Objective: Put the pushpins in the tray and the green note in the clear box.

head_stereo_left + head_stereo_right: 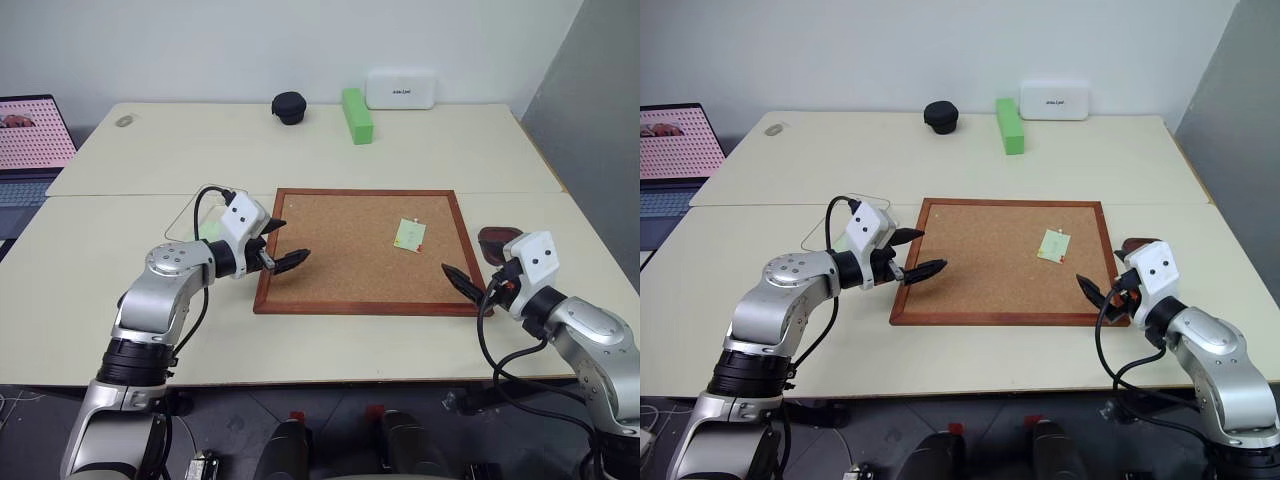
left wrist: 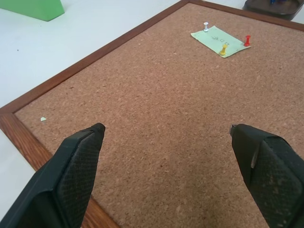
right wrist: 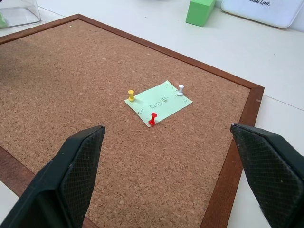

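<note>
The green note (image 3: pixel 158 102) lies on the cork board (image 1: pixel 340 250) toward its right side. A yellow pushpin (image 3: pixel 131 95), a red one (image 3: pixel 153 118) and a white one (image 3: pixel 181 89) stand in it. The dark tray (image 1: pixel 497 240) sits just off the board's right edge, behind my right gripper (image 1: pixel 475 278), which hovers open over the board's near right corner. My left gripper (image 1: pixel 290 240) is open above the board's left edge, empty. The clear box (image 1: pixel 195 220) stands left of the board, partly hidden by my left hand.
At the back of the table are a black round object (image 1: pixel 289 107), a bright green block (image 1: pixel 356 115) and a white rounded box (image 1: pixel 400 88). A laptop (image 1: pixel 30 140) stands off the far left edge.
</note>
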`<state>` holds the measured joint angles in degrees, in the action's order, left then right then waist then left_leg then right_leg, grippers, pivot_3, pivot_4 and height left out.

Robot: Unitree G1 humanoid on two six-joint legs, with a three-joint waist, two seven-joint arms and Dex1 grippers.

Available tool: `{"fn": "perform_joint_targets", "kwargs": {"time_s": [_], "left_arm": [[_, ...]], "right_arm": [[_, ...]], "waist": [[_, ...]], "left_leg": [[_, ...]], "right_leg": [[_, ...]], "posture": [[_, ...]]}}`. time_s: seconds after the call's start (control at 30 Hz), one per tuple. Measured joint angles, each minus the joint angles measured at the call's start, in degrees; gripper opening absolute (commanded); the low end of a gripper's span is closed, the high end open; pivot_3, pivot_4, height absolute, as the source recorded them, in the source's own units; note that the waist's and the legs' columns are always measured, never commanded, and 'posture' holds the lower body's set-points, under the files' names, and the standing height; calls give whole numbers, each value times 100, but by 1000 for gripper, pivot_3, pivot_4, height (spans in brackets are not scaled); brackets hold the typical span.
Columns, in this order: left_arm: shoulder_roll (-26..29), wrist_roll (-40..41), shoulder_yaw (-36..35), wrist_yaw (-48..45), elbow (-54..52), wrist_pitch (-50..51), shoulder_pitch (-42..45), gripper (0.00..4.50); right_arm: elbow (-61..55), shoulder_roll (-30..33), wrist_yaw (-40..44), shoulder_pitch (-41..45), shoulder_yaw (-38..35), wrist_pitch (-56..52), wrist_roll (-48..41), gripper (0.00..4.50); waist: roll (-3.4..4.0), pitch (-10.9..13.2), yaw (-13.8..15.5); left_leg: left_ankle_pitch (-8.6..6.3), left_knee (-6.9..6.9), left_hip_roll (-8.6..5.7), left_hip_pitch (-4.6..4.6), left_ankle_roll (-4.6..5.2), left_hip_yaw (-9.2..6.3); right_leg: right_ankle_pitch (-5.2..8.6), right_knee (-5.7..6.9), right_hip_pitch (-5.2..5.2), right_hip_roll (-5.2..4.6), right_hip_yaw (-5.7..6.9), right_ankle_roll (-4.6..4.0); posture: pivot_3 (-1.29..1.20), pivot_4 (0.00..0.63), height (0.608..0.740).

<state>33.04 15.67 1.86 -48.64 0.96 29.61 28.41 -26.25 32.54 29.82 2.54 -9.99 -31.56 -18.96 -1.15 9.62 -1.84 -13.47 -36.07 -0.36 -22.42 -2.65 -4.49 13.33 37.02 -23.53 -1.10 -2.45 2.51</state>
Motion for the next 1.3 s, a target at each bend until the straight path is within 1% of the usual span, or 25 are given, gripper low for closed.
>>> {"fn": "perform_joint_targets", "kwargs": {"time_s": [0.13, 0.23, 0.3, 0.33, 0.37, 0.4, 0.47, 0.6, 0.73, 0.77, 0.8, 1.0, 1.13, 1.3], "left_arm": [[-156, 71, -5, 14, 50, 8, 83, 3819], [-440, 119, 0, 90, 139, -17, 144, 3152], [-665, 101, 83, 172, 219, -113, 143, 2786], [-838, 68, 187, 198, 282, -193, 145, 2582], [-881, 61, 218, 205, 302, -214, 148, 2413], [-1040, 15, 346, 238, 371, -280, 157, 2229], [-1192, -45, 460, 295, 470, -350, 191, 1834], [-1386, -128, 550, 309, 780, -522, 362, 1080], [-1616, -279, 683, 309, 1171, -766, 550, 282], [-1684, -302, 704, 311, 1277, -817, 590, 150], [-1730, -325, 722, 316, 1384, -874, 625, 53], [-1958, -501, 758, 412, 1869, -1101, 772, 53], [-2096, -646, 906, 422, 2184, -1240, 781, 53], [-2112, -839, 979, 437, 2469, -1294, 779, 53]], "right_arm": [[88, -56, -41, 74, 10, 5, 13, 4500], [204, -260, -138, 219, 85, 28, 7, 4500], [403, -437, -248, 370, 200, 89, 64, 4500], [611, -621, -399, 532, 249, 92, 136, 4500], [662, -672, -445, 585, 248, 91, 154, 4500], [844, -776, -623, 778, 252, 90, 209, 4500], [1024, -856, -791, 1006, 249, 89, 265, 4500], [1373, -899, -950, 1337, 393, 93, 483, 4500], [1984, -1126, -1029, 1827, 701, 118, 678, 4500], [2118, -1183, -1031, 1962, 761, 129, 701, 4500], [2291, -1218, -1031, 2112, 832, 173, 762, 4500], [3282, -1389, -1113, 2616, 987, 587, 1088, 4500], [3970, -1503, -1125, 2911, 1037, 923, 1231, 4500], [5012, -1610, -1123, 3465, 1091, 1234, 1349, 4500]], "waist": [[0, 0, 0], [0, 0, -2], [0, 0, -2], [0, 0, 1], [0, 0, 1], [0, 0, 2], [0, 0, 0], [1, 0, -4], [1, 0, -13], [1, 0, -11], [1, 0, -11], [1, 0, -3], [1, 0, -9], [2, -1, -37]], "left_leg": [[0, 0, 0, 0, 0, 0], [0, -1, 0, 1, 0, 0], [0, -2, -1, 1, 0, 1], [0, -2, -1, 1, 0, 1], [0, -2, -1, 1, 0, 1], [0, -2, -3, 0, 0, 1], [0, -2, -3, 0, 0, 1], [1, -1, -3, 1, 0, 1], [1, -2, -2, 2, 0, 3], [1, -1, -3, 1, 0, 2], [1, -2, -3, 1, 0, 2], [1, -2, -5, 0, 0, 2], [1, -1, -4, 0, 0, 1], [1, -1, -4, 7, 0, 1]], "right_leg": [[0, 1, 0, 0, 0, 0], [0, 2, 0, 0, -1, 0], [-1, 3, 0, 0, -2, -1], [-3, 3, 0, -1, -2, -3], [-5, 3, 0, -1, -3, -7], [-16, 5, -1, -2, -3, -24], [-16, 4, -1, -2, -3, -25], [-16, 5, -1, 0, -2, -25], [-17, 7, -1, 0, -3, -27], [-17, 7, -1, 0, -2, -27], [-18, 6, -1, 0, -2, -27], [-19, 6, -1, -2, -2, -28], [-19, 10, -2, -1, -1, -29], [-19, 11, 3, -1, -1, -29]], "posture": [[0, 150, 740], [0, 150, 740], [0, 150, 740], [0, 150, 740], [0, 150, 740], [0, 150, 740], [0, 150, 740], [0, 150, 740], [0, 150, 740], [0, 150, 740], [0, 150, 740], [0, 150, 740], [0, 150, 740], [0, 150, 740]]}}
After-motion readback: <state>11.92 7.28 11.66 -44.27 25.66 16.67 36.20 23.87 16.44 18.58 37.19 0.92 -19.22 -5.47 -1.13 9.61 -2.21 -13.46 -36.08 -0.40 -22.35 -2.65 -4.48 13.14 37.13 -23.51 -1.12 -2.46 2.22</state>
